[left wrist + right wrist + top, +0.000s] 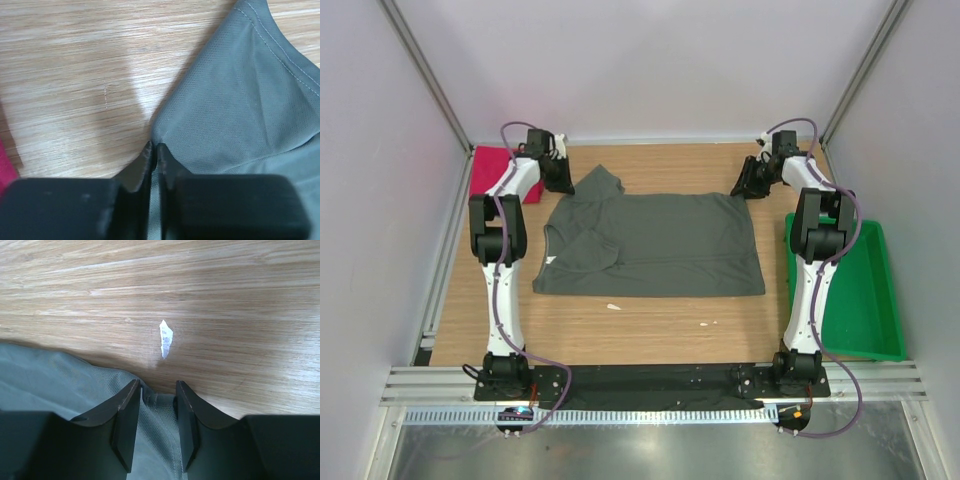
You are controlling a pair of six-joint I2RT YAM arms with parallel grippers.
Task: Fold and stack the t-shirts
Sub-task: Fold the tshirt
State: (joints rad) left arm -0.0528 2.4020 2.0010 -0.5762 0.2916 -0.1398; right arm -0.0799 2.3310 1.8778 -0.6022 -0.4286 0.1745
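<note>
The dark grey-olive t-shirt lies spread flat in the middle of the table, with one sleeve folded in at its left side. The pinkish-red t-shirt lies folded at the far left; a sliver of it shows in the left wrist view. My left gripper is at the grey shirt's far left corner, and its jaws are shut on a pinch of the grey cloth. My right gripper is at the far right corner. Its jaws stand apart, straddling the hem corner.
A green plastic tray stands along the right edge beside the right arm. Small white scraps lie on the wood near the shirt's front edge and ahead of the right gripper. White walls enclose the table.
</note>
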